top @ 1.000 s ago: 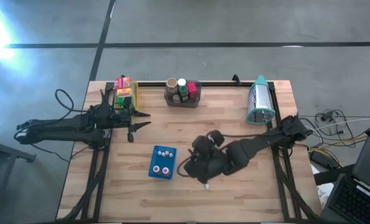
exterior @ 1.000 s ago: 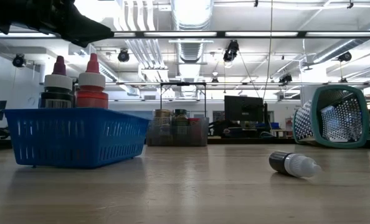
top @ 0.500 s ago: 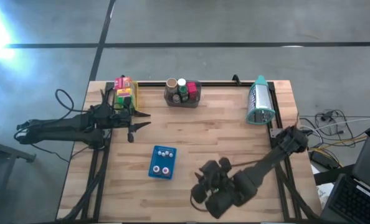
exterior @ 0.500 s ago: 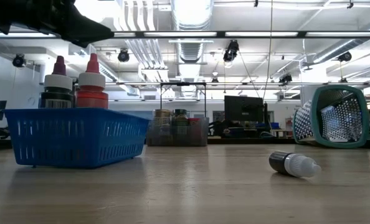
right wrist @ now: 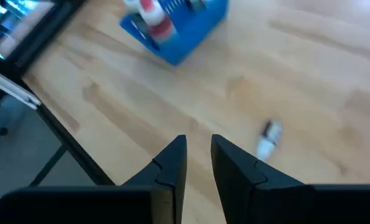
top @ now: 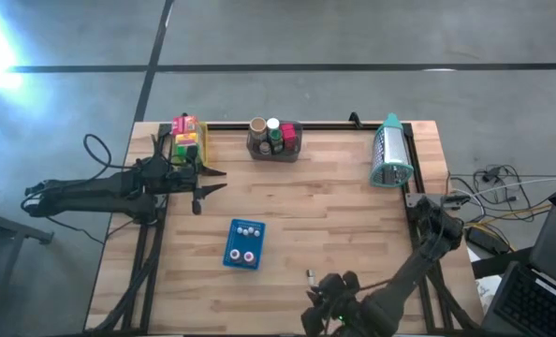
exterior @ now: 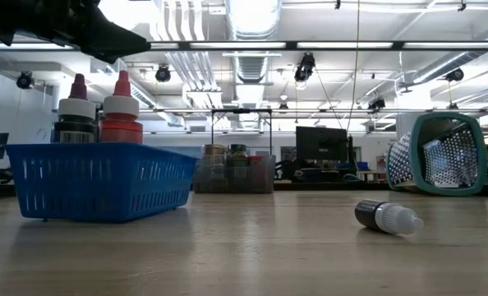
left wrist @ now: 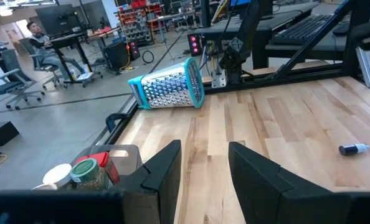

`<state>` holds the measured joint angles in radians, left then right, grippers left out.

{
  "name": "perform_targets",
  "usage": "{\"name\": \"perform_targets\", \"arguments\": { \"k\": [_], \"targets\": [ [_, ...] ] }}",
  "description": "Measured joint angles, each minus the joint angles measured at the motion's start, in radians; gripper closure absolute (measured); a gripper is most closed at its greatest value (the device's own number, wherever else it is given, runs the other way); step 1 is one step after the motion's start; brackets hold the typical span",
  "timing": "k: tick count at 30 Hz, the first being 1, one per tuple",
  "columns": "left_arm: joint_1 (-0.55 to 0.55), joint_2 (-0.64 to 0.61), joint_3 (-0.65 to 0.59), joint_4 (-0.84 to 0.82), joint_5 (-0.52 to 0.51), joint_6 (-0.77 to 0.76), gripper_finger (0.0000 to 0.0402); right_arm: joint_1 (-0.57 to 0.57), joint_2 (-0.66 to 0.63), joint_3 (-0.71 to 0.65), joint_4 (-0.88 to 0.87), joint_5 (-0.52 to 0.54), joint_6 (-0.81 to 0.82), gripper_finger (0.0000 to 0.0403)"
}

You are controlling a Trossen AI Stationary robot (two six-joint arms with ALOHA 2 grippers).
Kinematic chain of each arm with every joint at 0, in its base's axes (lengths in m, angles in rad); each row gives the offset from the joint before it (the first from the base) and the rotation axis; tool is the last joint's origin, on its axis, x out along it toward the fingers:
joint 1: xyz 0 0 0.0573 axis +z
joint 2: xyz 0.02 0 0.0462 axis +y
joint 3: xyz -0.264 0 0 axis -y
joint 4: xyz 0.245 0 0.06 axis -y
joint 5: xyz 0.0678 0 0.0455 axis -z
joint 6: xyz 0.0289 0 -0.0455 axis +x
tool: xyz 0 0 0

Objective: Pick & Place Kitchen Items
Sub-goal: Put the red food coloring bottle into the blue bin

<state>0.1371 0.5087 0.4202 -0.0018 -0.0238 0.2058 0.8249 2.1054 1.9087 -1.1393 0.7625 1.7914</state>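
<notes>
A small dark bottle with a white cap (top: 309, 275) lies on its side on the bare wood, seen also in the low view (exterior: 388, 217) and the right wrist view (right wrist: 269, 140). My right gripper (top: 323, 298) hovers by the table's near edge just short of the bottle. Its fingers (right wrist: 199, 155) stand a narrow gap apart with nothing between them. A blue basket (top: 245, 243) holds upright bottles (exterior: 122, 111). My left gripper (top: 217, 180) waits open and level at the table's left side, by the yellow bin of small boxes (top: 186, 139).
A grey bin of jars and cans (top: 274, 139) stands at the far edge in the middle. A teal grater (top: 391, 154) lies on its side at the far right. Bare wood stretches between the basket, the grater and the near edge.
My right gripper has swung from beside the blue basket toward the table's near edge, sinking and rolling as it went. The small bottle has stayed lying where it was and now shows uncovered in the high view.
</notes>
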Motion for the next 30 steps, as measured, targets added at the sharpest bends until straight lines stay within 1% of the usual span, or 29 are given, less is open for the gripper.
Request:
{"name": "perform_targets", "arguments": {
  "k": [2, 7, 13, 16, 20, 25, 30],
  "targets": [
    [0.0, 0.0, 0.0, 0.0, 0.0, 0.0, 0.0262, 0.01, 0.013, 0.0, -0.025, -0.029, 0.054, 0.0337],
    [0.0, 0.0, 0.0, 0.0, 0.0, 0.0, 0.0261, 0.009, 0.061, 0.0, -0.103, -0.161, 0.168, 0.0339],
    [0.0, 0.0, 0.0, 0.0, 0.0, 0.0, 0.0262, -0.004, 0.103, 0.0, -0.131, -0.178, 0.219, 0.0339],
    [0.0, 0.0, 0.0, 0.0, 0.0, 0.0, 0.0262, -0.016, 0.121, 0.0, -0.14, -0.199, 0.22, 0.0332],
    [0.0, 0.0, 0.0, 0.0, 0.0, 0.0, 0.0262, -0.025, 0.136, 0.0, -0.141, -0.206, 0.228, 0.031],
    [0.0, 0.0, 0.0, 0.0, 0.0, 0.0, 0.0261, -0.033, 0.159, 0.0, -0.139, -0.244, 0.225, 0.027],
    [0.0, 0.0, 0.0, 0.0, 0.0, 0.0, 0.0262, -0.034, 0.187, 0.0, -0.126, -0.209, 0.24, 0.0238]
  ]
}}
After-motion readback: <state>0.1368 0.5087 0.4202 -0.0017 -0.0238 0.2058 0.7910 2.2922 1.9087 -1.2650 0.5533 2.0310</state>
